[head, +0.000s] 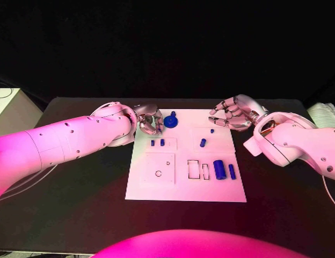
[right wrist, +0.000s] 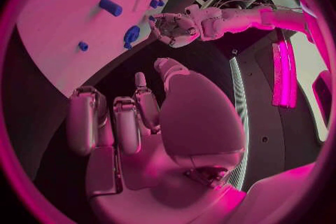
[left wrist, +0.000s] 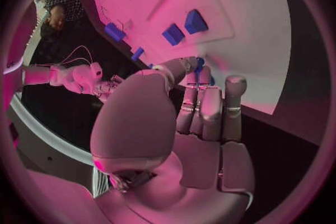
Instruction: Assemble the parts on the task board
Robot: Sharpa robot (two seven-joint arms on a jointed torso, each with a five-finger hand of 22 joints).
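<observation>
Left hand (head: 149, 119) pinching small blue part (left wrist: 199, 63), long axis upright

The white task board (head: 184, 189) lies flat in the middle of the table. Small blue parts sit on it. A round blue part (head: 171, 121) is near the far edge. Two tiny blue parts (head: 157, 142) stand side by side. Two longer blue parts (head: 224, 170) lie next to each other.
</observation>
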